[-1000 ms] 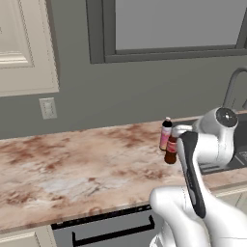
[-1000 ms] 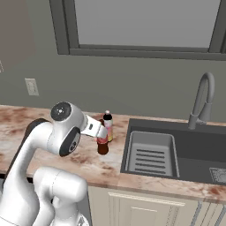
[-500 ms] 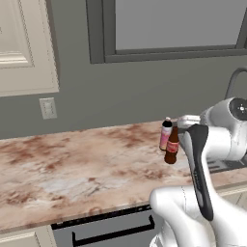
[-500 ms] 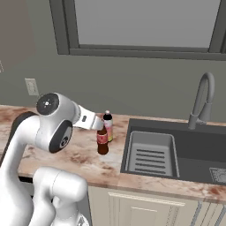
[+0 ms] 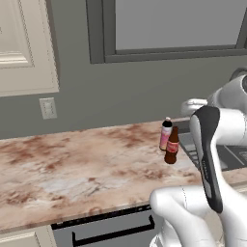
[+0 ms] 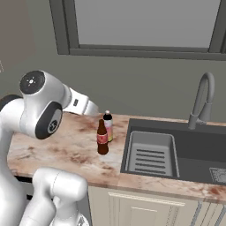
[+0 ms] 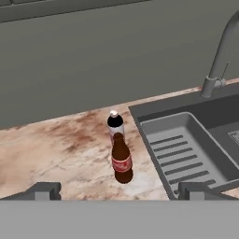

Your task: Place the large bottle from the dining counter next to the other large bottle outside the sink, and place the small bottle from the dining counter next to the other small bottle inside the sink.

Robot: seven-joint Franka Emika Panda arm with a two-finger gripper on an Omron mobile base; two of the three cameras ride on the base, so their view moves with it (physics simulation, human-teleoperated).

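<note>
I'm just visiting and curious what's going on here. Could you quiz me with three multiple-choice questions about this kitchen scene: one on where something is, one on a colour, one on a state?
1. Where does the brown bottle stand?
A. in the sink
B. on the countertop beside the pinkish bottle
C. on the window sill

2. What colour is the brown bottle's label?
A. red
B. blue
C. green

3. How is the end effector?
A. shut on a bottle
B. open, holding nothing
C. clamped on the faucet

Answers:
1 B: it stands upright by the pinkish bottle, left of the sink.
2 A: a red band shows.
3 B: its fingertips stand wide apart, bottles beyond.
</note>
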